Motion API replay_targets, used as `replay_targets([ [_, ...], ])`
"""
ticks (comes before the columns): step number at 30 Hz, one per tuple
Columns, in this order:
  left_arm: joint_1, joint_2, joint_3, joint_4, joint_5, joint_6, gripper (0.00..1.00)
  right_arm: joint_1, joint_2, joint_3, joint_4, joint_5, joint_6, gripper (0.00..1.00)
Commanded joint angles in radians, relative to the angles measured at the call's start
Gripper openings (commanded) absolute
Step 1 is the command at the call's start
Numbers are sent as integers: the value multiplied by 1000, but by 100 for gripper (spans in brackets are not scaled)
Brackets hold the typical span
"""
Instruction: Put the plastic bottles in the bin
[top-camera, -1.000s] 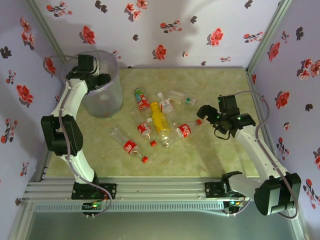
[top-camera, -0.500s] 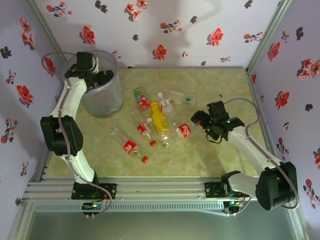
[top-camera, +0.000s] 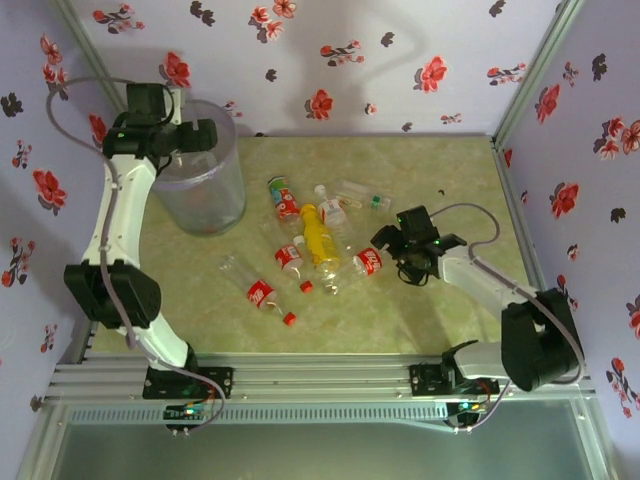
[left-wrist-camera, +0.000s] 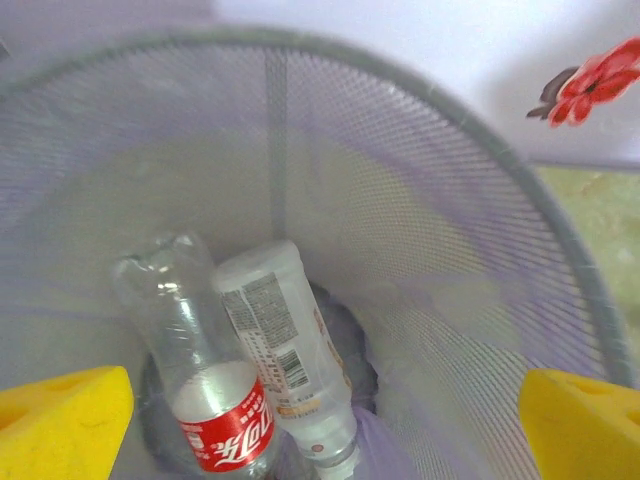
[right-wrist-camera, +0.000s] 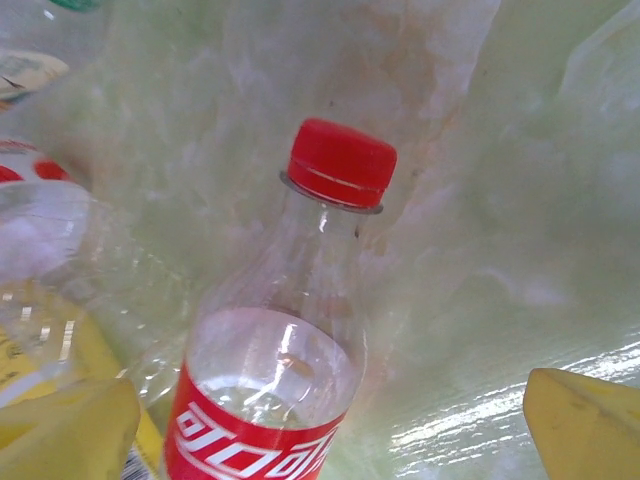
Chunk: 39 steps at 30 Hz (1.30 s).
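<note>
Look, left fingers (left-wrist-camera: 62, 420) have sprung apart above the bin (left-wrist-camera: 400, 220), two bottles (left-wrist-camera: 225, 400) inside; right fingers (right-wrist-camera: 585, 420), spread wide, have dropped over the red-capped bottle (right-wrist-camera: 275, 380).

Left hand (top-camera: 192, 136) held high at the far left, right hand (top-camera: 386, 240) low toward the middle, both spread wide.
The left arm climbs from its base at the near edge, its black elbow pushed out to the left. Its white forearm runs up and away to a black wrist, which turns the hand to face downward. In the left wrist view its two yellow fingers (left-wrist-camera: 62, 420) stand at opposite edges, gripping nothing. The right arm folds at a black elbow by the right side. Its forearm reaches inward and to the left, with the hand tilted down. Its yellow fingers (right-wrist-camera: 70, 432) are set just as far apart and clamp nothing.
</note>
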Motion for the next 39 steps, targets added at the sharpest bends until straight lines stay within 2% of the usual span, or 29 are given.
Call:
replay_targets([
  [1,-15,-92,16,-74,-25,46,99,29,42,30,22,35,26,99],
  [8,-104,-265,-133,-68,-4,0,98,63,139,46,63,54,56,97],
  [12,-198,-348,-242,-57,-3,-23,98,76,187,63,66,73,56,95],
  [17,-311,-430,-393,23,40,-122,97,82,222,82,68,85,48,89],
  [22,-425,-444,-513,87,65,-189,97,82,240,104,58,95,35,79],
  [28,-494,-445,-653,236,131,-270,97,79,220,116,40,107,18,67],
  [33,-533,-418,-674,296,131,-295,96,72,187,123,14,104,0,60],
  [39,-589,-352,-631,289,137,-252,97,40,111,125,-21,91,-24,56],
])
